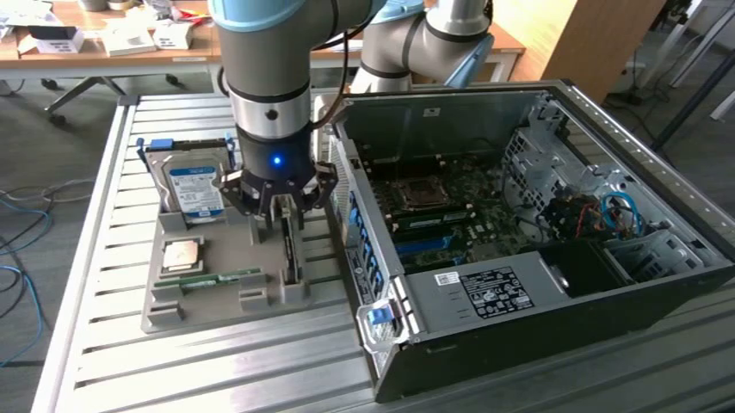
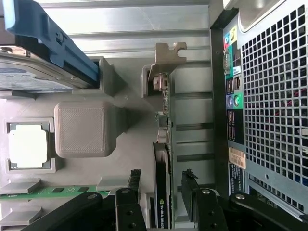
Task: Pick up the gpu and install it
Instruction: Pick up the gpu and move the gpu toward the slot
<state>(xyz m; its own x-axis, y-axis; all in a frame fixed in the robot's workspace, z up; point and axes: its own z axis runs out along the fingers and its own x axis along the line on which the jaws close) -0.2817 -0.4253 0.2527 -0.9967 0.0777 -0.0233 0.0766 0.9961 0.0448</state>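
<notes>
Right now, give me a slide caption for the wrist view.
Open jaws straddle the gpu, standing on edge in the grey holder beside the computer case.

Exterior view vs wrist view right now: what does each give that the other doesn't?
Exterior view: the arm, the motherboard inside the open case, and the whole tray on the slatted table. Wrist view: the gpu end-on with its metal bracket, the case's rear ports, and gaps between the open fingers and the card. Both: the gripper straddling the gpu standing on edge in its slot, beside the hard drive.
</notes>
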